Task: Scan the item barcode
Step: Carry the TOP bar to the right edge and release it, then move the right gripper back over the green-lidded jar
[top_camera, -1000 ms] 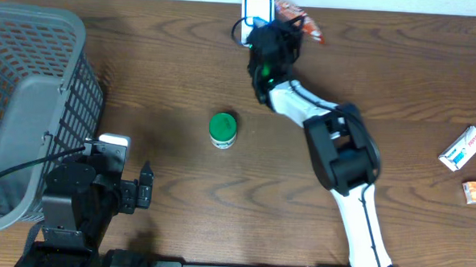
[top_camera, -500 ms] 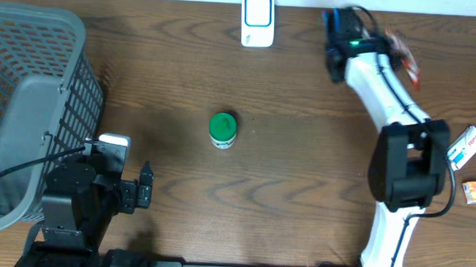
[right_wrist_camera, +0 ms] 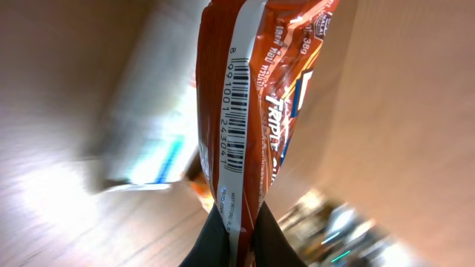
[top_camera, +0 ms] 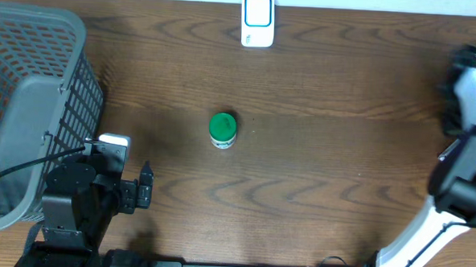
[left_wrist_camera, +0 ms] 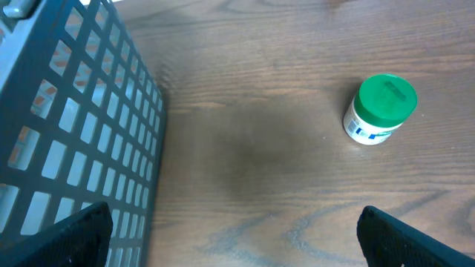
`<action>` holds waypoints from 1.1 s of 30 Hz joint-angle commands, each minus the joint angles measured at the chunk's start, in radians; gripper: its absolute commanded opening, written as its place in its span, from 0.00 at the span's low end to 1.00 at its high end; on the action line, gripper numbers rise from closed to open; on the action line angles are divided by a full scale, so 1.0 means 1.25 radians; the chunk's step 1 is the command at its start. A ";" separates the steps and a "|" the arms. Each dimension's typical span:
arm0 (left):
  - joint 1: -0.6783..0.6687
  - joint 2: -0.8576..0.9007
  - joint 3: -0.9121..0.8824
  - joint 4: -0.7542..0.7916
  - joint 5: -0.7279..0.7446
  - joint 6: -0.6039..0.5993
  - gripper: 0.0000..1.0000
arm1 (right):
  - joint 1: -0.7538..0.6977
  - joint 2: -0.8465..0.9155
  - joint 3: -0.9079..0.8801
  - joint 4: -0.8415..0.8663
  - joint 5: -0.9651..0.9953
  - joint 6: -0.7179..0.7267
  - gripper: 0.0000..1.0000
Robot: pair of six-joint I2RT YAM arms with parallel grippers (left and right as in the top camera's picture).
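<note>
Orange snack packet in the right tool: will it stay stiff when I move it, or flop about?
Probably floppy: the orange snack packet is thin film pinched at one end by the right tool, so it may sway or fold. Likely light, since that pinch alone carries it. The glossy film may slip, and the bowed barcode strip could crease.

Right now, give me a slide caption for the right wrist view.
Orange snack packet pinched in the right gripper, barcode facing the camera.
</note>
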 commanded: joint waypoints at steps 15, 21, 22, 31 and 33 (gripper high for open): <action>-0.002 -0.005 0.008 0.000 0.005 0.008 0.99 | -0.089 -0.004 0.235 -0.132 -0.667 0.132 0.99; -0.002 -0.005 0.008 0.000 0.005 0.008 0.99 | 0.123 -0.004 0.255 -0.183 -0.780 0.272 0.99; -0.002 -0.005 0.008 0.000 0.005 0.008 0.99 | 0.160 -0.004 0.251 -0.199 -0.785 0.374 0.99; -0.002 -0.005 0.008 0.000 0.005 0.008 0.99 | 0.477 -0.004 0.247 -0.083 -1.030 0.775 0.81; -0.002 -0.005 0.008 0.000 0.005 0.008 0.99 | 0.541 -0.004 0.247 -0.090 -0.962 0.940 0.87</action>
